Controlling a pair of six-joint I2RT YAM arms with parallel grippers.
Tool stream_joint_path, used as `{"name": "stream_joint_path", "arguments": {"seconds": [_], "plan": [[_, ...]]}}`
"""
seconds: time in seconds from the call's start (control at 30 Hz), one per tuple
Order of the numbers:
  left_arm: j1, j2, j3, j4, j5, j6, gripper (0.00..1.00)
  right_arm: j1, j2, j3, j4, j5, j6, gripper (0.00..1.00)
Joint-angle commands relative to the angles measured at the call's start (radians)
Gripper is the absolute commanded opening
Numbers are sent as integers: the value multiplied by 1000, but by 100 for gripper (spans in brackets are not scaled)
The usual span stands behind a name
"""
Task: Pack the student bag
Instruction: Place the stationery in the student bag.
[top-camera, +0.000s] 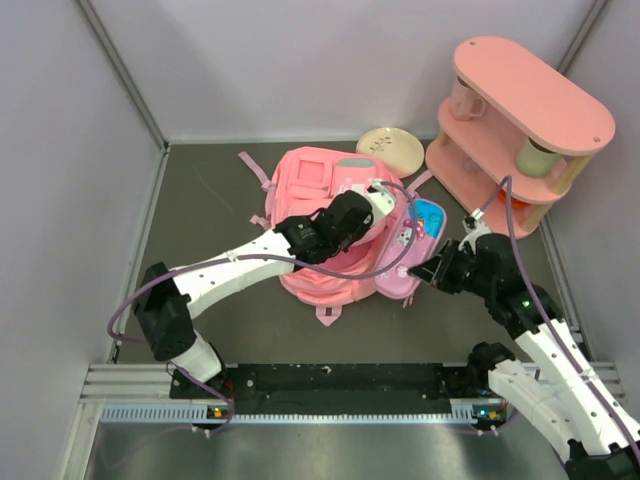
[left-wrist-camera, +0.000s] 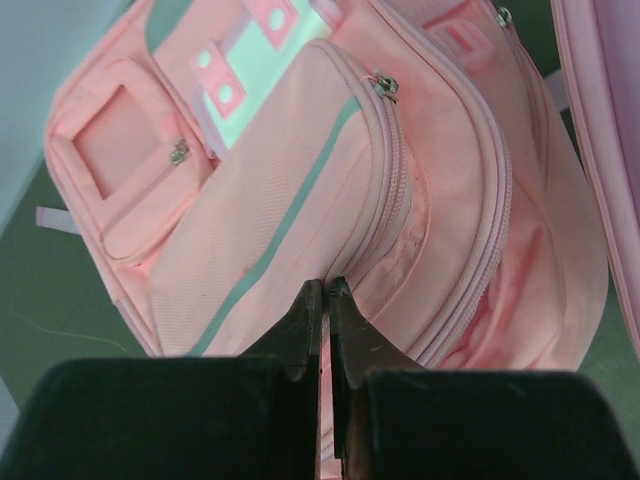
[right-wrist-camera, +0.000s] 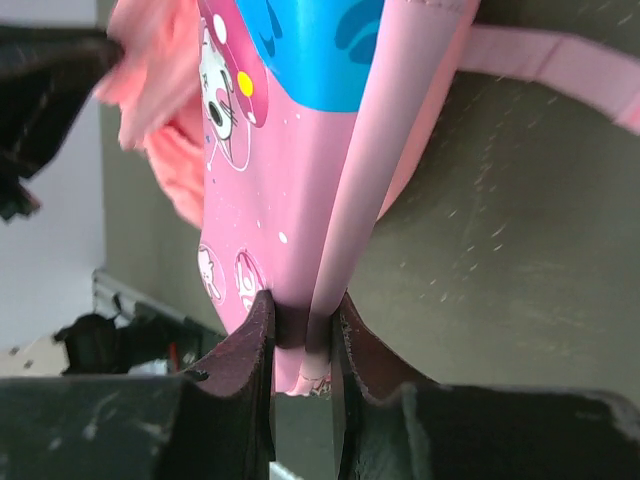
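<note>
Pink student bag (top-camera: 312, 180) lies flat mid bench (top-camera: 200, 215), left fingers (left-wrist-camera: 300, 335) pinched tight on its front fabric, right fingers (right-wrist-camera: 250, 350) clamping the edge of a cartoon-cat pouch (right-wrist-camera: 280, 180) right beside it

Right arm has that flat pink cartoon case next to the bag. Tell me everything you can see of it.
The pink case is flat and smooth, plastic-looking. It is printed with a white cartoon cat and small figures, and has a blue panel at its far end and a plain pink spine. It is held up in the air at the right side of the student bag. The right gripper is shut on its near edge, the rim clamped between both fingers.
</note>
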Motion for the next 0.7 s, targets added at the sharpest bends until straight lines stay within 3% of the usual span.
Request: {"name": "stream_joint_path", "arguments": {"seconds": [0.0, 0.17, 0.3, 0.5, 0.67], "plan": [[26, -22, 93, 74, -94, -9, 0, -10, -11, -13, 45, -228, 65, 0], [32, -9, 127, 66, -106, -27, 0, -9, -6, -63, 120, -415, 140, 0], [49, -9, 138, 65, -103, -38, 0, 16, 48, -116, 217, -460, 201, 0], [54, -19, 139, 69, -100, -39, 0, 146, 231, -89, 416, -428, 263, 0], [55, -24, 146, 66, -91, -39, 0, 172, 383, -58, 580, -347, 313, 0]]}}
